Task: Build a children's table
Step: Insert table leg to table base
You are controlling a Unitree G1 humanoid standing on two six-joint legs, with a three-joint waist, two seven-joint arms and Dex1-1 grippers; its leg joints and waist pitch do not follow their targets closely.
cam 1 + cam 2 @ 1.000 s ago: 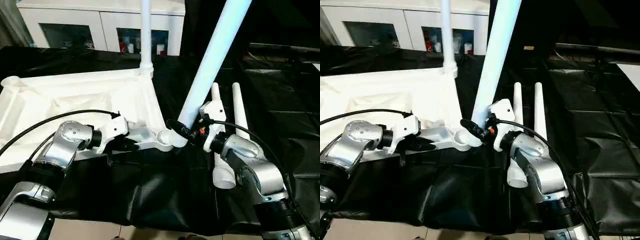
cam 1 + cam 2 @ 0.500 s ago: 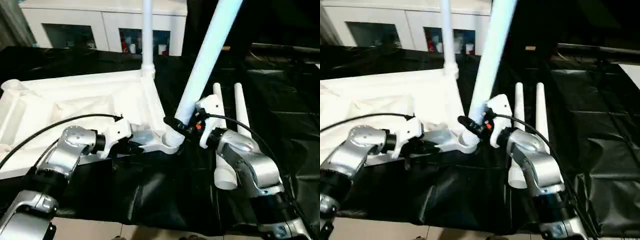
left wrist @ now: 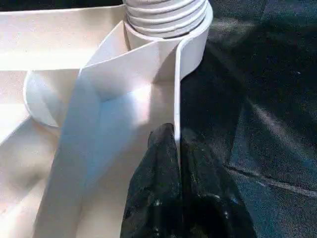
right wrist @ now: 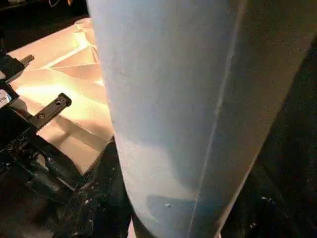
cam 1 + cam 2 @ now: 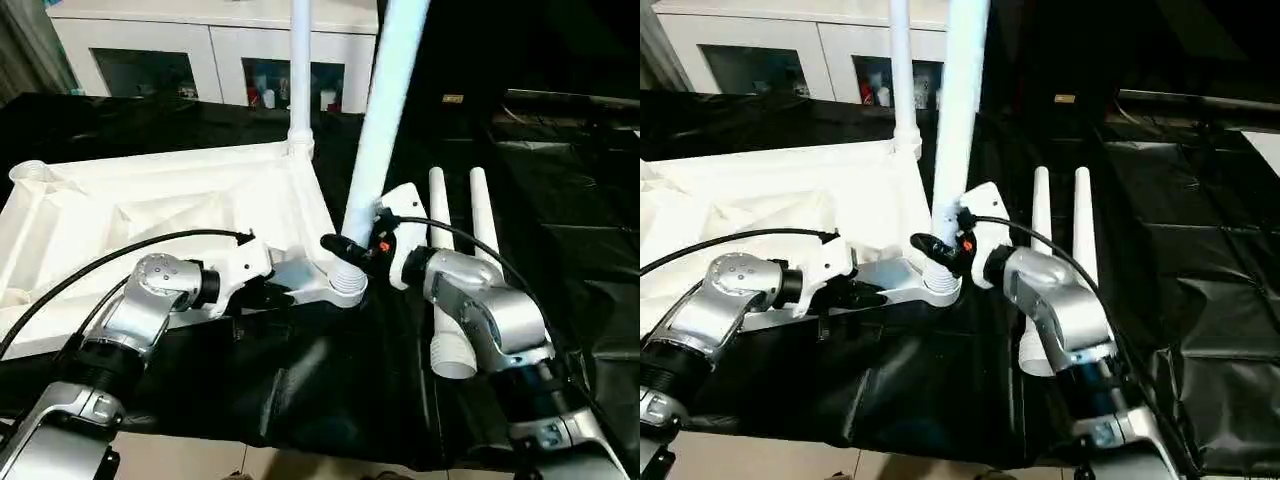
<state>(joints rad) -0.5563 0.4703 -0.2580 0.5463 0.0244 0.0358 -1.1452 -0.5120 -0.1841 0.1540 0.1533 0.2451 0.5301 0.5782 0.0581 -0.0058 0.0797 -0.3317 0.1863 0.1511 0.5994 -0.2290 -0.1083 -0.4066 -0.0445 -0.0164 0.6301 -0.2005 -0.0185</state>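
- I see the table top (image 5: 160, 200) lying upside down on the bench (image 5: 300, 380), which is draped in black sheeting; its ribbed underside faces up
- One leg (image 5: 299, 70) stands upright in the far corner socket; behind it is a white cabinet (image 5: 150, 50) with glass doors
- My left end effector (image 3: 176, 163) is pressed together, pinching the thin near edge wall of the table top just beside the near corner socket (image 5: 345, 285)
- My right end effector (image 5: 345, 248) grips a second leg (image 5: 385, 110) low on its shaft, its fingers closed around the tube; the leg rises steeply, nearly upright, leaning slightly
- The threaded foot of that leg (image 3: 166, 15) sits in the near corner socket; I cannot tell how deep it is seated
- Two spare legs (image 5: 458, 260) lie side by side on the black sheeting, just beside my right forearm, wide ends towards me
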